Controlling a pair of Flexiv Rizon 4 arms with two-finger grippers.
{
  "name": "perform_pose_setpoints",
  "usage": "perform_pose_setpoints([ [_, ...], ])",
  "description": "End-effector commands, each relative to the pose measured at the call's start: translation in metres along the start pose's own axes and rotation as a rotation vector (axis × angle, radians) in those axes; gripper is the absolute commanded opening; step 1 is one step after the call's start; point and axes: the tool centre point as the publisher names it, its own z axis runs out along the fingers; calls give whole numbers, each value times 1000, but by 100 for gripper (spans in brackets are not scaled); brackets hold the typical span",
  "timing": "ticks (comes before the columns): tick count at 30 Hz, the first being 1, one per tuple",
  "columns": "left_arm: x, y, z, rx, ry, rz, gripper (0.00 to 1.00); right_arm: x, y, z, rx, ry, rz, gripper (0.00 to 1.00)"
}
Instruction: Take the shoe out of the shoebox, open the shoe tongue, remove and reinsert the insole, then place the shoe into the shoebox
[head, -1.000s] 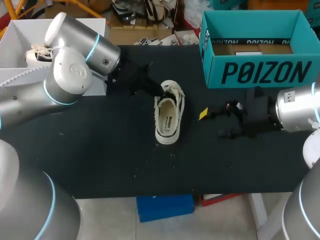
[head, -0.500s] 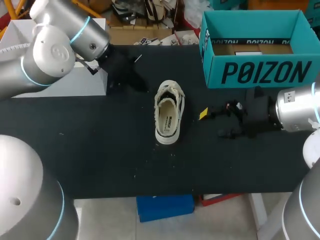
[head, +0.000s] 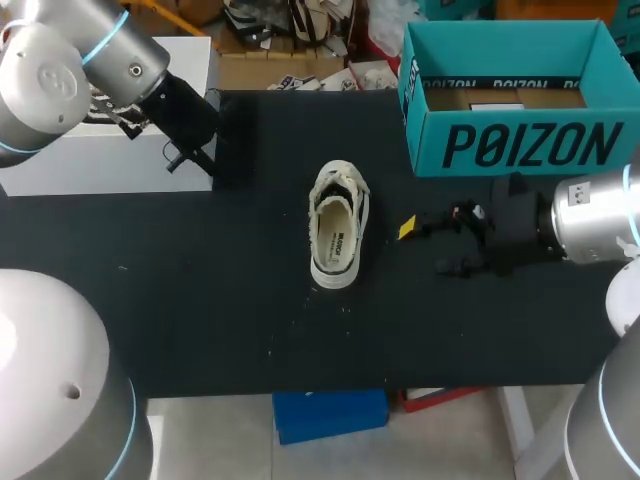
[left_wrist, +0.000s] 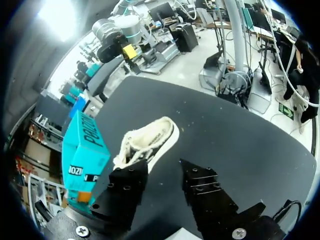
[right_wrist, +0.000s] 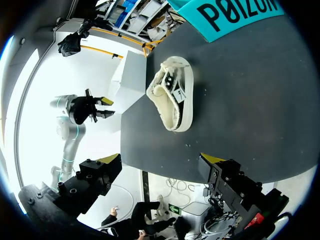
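Task item: the shoe (head: 338, 238) stands upright on its sole at the middle of the bench (head: 200, 320), heel toward the near edge, and nothing touches it.
Shoebox: the teal shoebox (head: 520, 100) sits open at the far right of the bench, apart from the shoe. Only its cardboard floor and a white piece on it show inside.
Done, as judged: the shoe is out of the shoebox. An insole (head: 337, 240) lies seated inside the shoe. Whether this is before removal or after reinsertion cannot be told.
Tongue: the laced end is too small to show whether the tongue is opened.
Outstanding, as judged: the return of the shoe to the shoebox at the least, and possibly the tongue and insole steps too.
Left arm: it comes in from the far left. Its left claw (head: 190, 150) is raised beside the white box (head: 100, 170), well apart from the shoe and pointing toward it.
Left claw state: the fingers stand apart, with nothing between them.
Right arm: it is held raised at the right side, with the right claw (head: 425, 248) levelled at the shoe and near it but short of contact.
Right claw state: spread wide and empty.
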Motion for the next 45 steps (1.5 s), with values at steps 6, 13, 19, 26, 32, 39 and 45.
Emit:
perform_pose_setpoints([
  [6, 4, -5, -5, -13, -2, -1, 100, 1, 0, 0, 1, -2, 0, 100],
  [13, 9, -6, 2, 34, -60, -329, 100, 1, 0, 0, 1, -2, 0, 100],
  [19, 13, -1, -7, -22, -154, -489, 100, 1, 0, 0, 1, -2, 0, 100],
  [26, 24, 8, -12, -75, -258, -681, 100, 1, 0, 0, 1, -2, 0, 100],
  [32, 33, 14, -16, -78, -350, -780, 100, 1, 0, 0, 1, -2, 0, 100],
  [39, 40, 13, -18, -71, -364, -786, 100, 1, 0, 0, 1, -2, 0, 100],
  [45, 40, 13, -18, -71, -364, -786, 100, 1, 0, 0, 1, -2, 0, 100],
])
